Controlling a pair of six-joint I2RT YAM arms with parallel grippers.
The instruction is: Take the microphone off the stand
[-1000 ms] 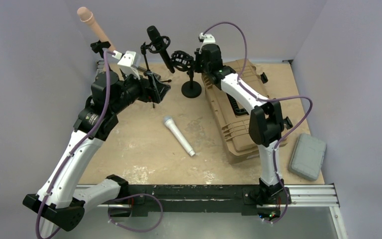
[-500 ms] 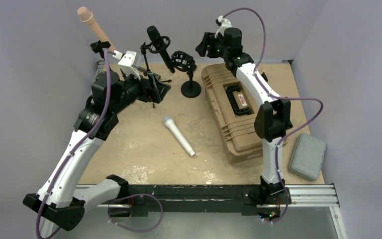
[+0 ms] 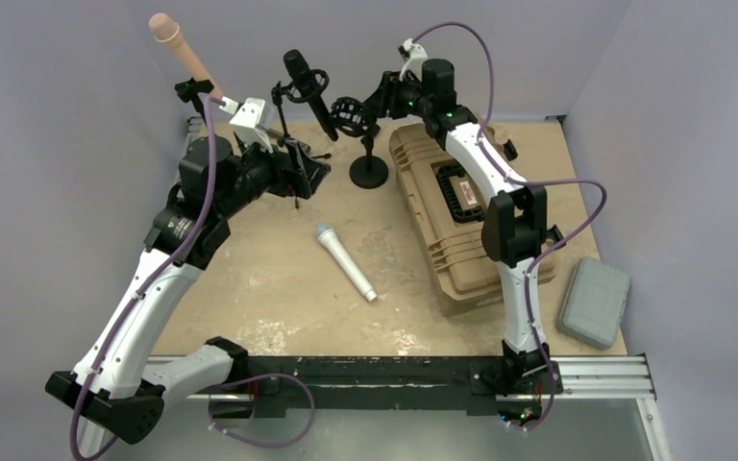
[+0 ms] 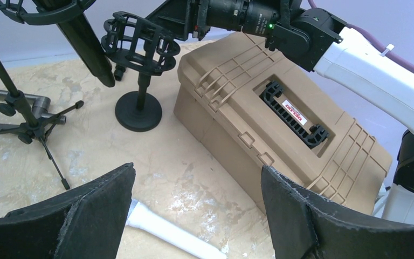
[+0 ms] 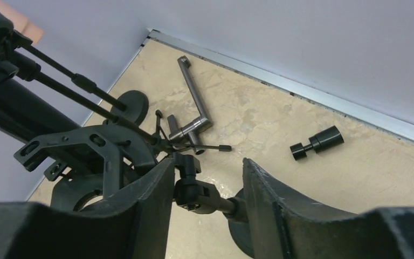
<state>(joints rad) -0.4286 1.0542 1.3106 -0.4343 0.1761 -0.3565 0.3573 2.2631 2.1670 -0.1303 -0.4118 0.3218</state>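
Black microphone (image 3: 306, 84) still seated in mount on tripod stand (image 4: 16, 100); removal not done. Right gripper (image 5: 207, 181) half open, straddling neck of empty desk mount (image 3: 354, 113), clamping nothing. Left gripper (image 4: 194, 186) wide open, empty. Silver microphone (image 3: 344, 261) lying loose on table.

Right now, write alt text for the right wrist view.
The right gripper, black fingers open, straddles the black stand's jointed neck, beside its black cage-shaped shock mount. Beyond, a bent grey metal rod and a small black cylinder lie on the beige tabletop.
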